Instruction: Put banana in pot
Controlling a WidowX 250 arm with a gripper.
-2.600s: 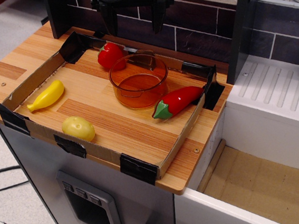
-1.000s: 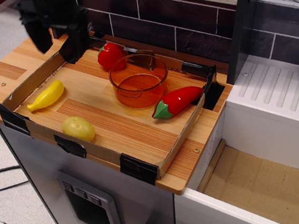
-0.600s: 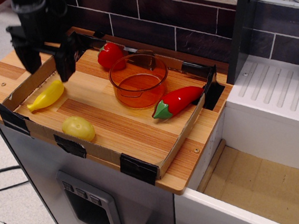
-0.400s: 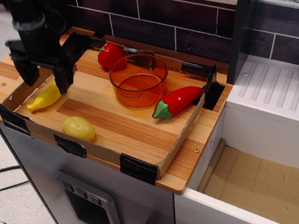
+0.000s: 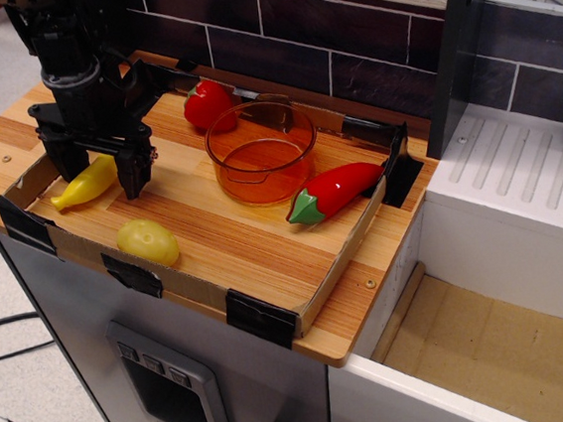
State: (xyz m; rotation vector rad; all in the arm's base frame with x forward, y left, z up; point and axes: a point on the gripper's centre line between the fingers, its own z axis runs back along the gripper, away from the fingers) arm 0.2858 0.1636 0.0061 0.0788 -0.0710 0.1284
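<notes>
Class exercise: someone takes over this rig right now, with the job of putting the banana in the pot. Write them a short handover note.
Gripper: open, lowered over the banana, one finger on each side of it, not closed on it.
Banana: lies on the tray floor near the left wall, ungrasped.
Pot: upright, mid-tray, empty; a red pepper lies beside it.
Done: the approach only.
Left: close on the banana, lift it, carry it to the pot, release inside.

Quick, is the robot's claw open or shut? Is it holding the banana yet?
Gripper: open, fingers on either side of the banana, not yet squeezing or lifting it.
</notes>
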